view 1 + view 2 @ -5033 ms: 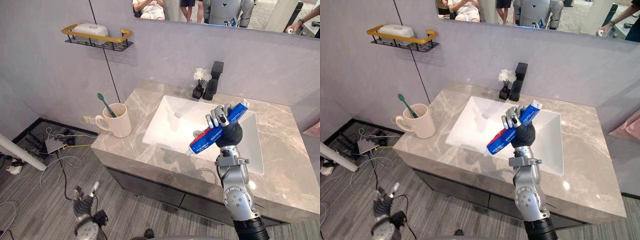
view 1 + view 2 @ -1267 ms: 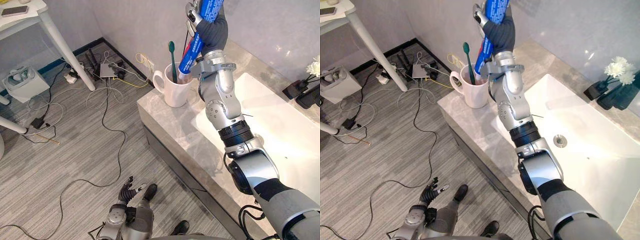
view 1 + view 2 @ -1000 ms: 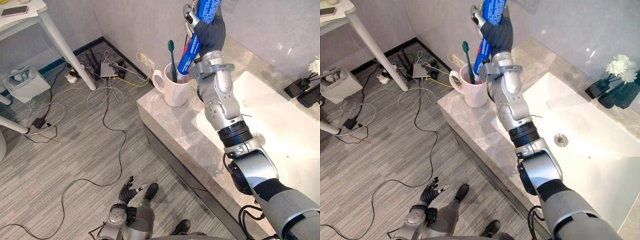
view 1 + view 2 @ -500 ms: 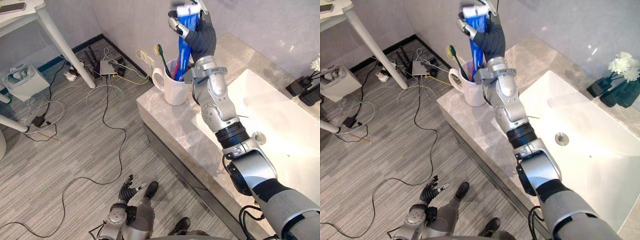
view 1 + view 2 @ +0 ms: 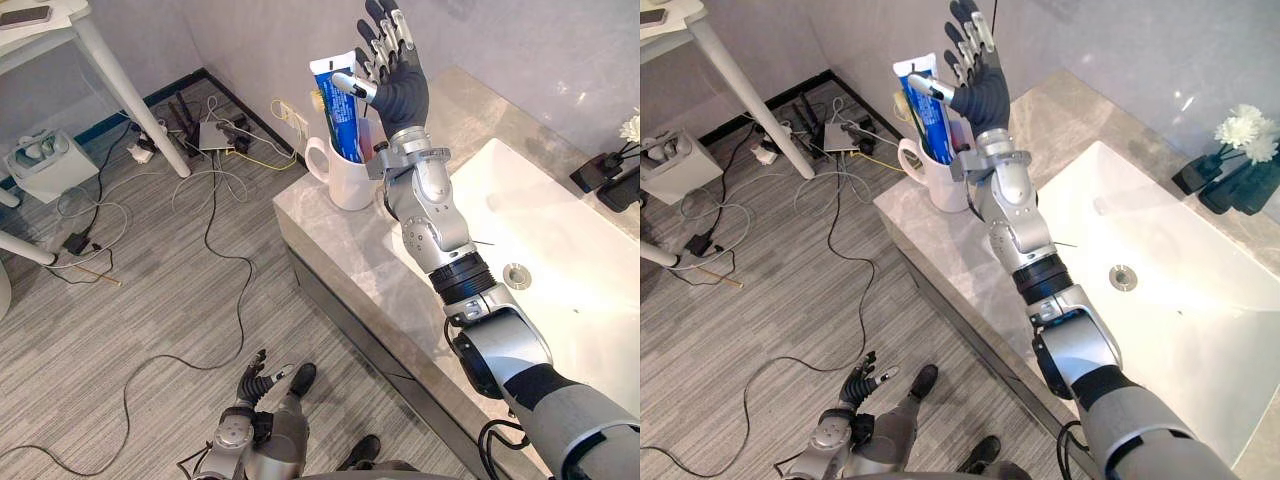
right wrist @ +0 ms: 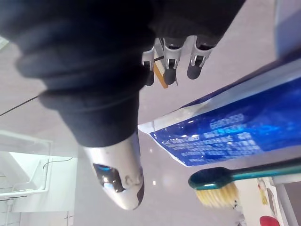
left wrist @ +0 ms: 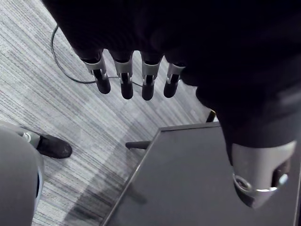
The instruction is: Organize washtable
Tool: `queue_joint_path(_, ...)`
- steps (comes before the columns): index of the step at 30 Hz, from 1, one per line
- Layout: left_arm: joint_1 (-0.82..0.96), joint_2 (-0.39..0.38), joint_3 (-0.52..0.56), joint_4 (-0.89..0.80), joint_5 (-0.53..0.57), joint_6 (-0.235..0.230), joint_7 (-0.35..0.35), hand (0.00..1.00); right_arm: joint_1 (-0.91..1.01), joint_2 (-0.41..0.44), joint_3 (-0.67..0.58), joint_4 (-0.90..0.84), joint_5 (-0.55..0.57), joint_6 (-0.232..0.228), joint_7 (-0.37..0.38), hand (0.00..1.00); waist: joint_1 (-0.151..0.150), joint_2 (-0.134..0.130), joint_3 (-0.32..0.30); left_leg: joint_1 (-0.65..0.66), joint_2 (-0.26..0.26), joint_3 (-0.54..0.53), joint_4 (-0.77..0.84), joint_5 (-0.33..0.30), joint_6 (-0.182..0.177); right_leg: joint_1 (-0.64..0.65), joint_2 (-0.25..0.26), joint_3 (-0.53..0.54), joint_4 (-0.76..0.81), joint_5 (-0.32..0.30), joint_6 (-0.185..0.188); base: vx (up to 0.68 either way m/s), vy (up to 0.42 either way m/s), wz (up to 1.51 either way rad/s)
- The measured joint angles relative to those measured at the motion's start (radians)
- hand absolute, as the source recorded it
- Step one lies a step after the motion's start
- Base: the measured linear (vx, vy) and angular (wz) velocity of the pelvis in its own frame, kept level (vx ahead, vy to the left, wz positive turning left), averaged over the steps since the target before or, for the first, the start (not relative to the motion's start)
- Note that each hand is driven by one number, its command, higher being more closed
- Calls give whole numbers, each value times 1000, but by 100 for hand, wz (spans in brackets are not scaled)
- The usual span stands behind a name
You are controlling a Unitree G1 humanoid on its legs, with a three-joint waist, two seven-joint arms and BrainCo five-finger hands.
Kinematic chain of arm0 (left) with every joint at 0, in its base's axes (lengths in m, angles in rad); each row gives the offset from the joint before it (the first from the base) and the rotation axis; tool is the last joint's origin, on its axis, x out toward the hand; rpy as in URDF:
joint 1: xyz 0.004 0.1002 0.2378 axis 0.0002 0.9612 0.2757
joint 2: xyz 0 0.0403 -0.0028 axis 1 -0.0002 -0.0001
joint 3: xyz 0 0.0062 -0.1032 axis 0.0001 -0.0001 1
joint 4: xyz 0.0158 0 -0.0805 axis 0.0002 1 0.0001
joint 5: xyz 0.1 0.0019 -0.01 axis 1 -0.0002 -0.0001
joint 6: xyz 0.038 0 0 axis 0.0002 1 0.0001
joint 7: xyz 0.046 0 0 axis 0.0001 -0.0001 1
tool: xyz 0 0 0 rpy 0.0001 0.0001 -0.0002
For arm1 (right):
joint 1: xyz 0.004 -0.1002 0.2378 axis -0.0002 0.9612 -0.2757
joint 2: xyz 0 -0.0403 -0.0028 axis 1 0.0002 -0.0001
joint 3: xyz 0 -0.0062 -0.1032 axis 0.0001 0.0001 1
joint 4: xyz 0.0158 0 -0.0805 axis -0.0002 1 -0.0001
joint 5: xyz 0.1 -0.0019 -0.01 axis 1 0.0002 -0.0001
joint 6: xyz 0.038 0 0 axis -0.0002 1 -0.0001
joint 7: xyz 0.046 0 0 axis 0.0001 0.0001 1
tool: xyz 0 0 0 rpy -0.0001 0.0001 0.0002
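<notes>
Over the white mug (image 5: 345, 185) at the desk's (image 5: 340, 260) near corner, the right hand (image 5: 397, 90) is raised with its fingers (image 5: 385, 30) spread straight, clamped on nothing. Its thumb sits just beside the blue toothpaste tube (image 5: 336, 105). That tube stands in the mug, crimped end up and slightly tilted, next to a green toothbrush (image 6: 244, 175). Its cap is probably at the bottom, though the mug hides it. Light, soft and glossy, the tube would likely dent under a hard squeeze, so any re-grip is best made gently across its flat faces at mid-length. Down by the floor, the left hand (image 5: 252, 385) hangs with fingers loosely apart.
</notes>
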Motion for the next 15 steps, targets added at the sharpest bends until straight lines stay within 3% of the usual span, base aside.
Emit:
queue_joint_path(4, 0, 3, 0, 8, 0, 1, 0, 0, 18, 0, 0, -16, -10, 1, 0, 0, -19, -2, -1, 1, 1, -2, 0, 4, 0, 0, 0, 0, 5, 0, 0, 0, 0, 0)
queue_joint_path(9, 0, 5, 0, 11, 1, 1, -1, 0, 60, -2, -6, -92, -19, 1, 0, 0, -21, -7, -4, 9, 2, 9, 0, 5, 1, 0, -3, 17, 10, 0, 0, 0, 0, -6)
queue_joint_path(15, 0, 15, 0, 17, 3, 2, -2, 0, 108, -20, -34, -215, -51, -1, 2, 0, -27, -35, -23, 14, 2, 19, 0, 5, 1, 0, -5, 22, 10, 0, 0, -7, 2, -2)
